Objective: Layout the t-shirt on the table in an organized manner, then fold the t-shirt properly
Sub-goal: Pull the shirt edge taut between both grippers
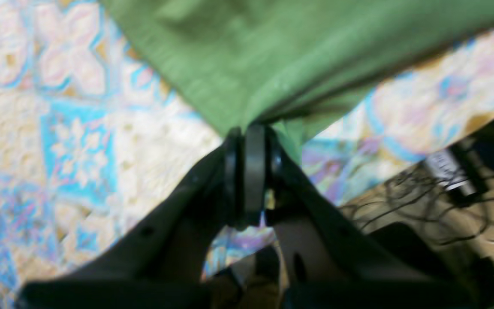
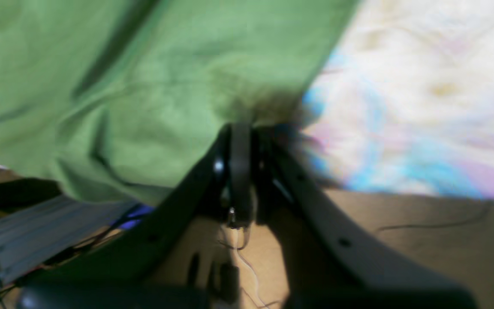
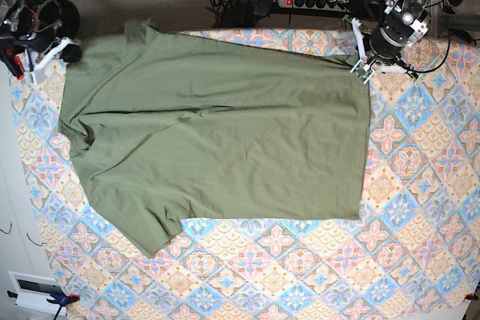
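At the far edge of the surface [image 3: 420, 207], each claw, the left claw [image 1: 249, 128] and the right claw [image 2: 247, 128], is clenched on a far corner of the t-shirt [image 3: 217, 133], probably to stretch flat the garment, which lies spread across the left and middle.

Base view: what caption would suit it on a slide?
Both grippers, left gripper and right gripper, pinch the olive t-shirt spread across the table.

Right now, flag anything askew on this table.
The t-shirt lies crooked on the table: its far edge slants, and one sleeve splays out at the near corner. Nothing spilled or torn.
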Robot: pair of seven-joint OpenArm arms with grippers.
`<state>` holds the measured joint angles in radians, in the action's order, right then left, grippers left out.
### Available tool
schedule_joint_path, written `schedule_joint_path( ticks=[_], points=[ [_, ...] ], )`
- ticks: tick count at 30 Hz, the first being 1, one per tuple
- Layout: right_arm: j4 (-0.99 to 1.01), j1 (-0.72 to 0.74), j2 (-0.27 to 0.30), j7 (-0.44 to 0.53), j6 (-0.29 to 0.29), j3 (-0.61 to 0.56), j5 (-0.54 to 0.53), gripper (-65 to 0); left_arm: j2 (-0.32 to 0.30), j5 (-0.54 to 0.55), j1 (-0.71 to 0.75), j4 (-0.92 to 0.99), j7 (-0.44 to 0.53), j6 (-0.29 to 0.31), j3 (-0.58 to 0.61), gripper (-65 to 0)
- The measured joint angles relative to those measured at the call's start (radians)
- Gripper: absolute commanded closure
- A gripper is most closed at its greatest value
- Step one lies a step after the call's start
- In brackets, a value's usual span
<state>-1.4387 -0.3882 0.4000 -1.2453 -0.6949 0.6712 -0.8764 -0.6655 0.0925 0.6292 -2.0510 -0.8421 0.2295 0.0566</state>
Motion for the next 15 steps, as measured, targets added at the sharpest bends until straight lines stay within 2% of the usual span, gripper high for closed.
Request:
schedule_joint_path(
  ticks=[10,15],
  points=[
    [0.000,0.000,0.000,-0.001,0.000,0.023,-0.003,-1.0,0.000,-0.082,0.032,-0.009,0.014,0.003,0.006,0.0],
    [0.000,0.000,0.002,-0.002,0.000,0.089,-0.007,-1.1,0.001,-0.120,0.037,-0.009,0.091,0.008,0.009,0.0]
  ],
)
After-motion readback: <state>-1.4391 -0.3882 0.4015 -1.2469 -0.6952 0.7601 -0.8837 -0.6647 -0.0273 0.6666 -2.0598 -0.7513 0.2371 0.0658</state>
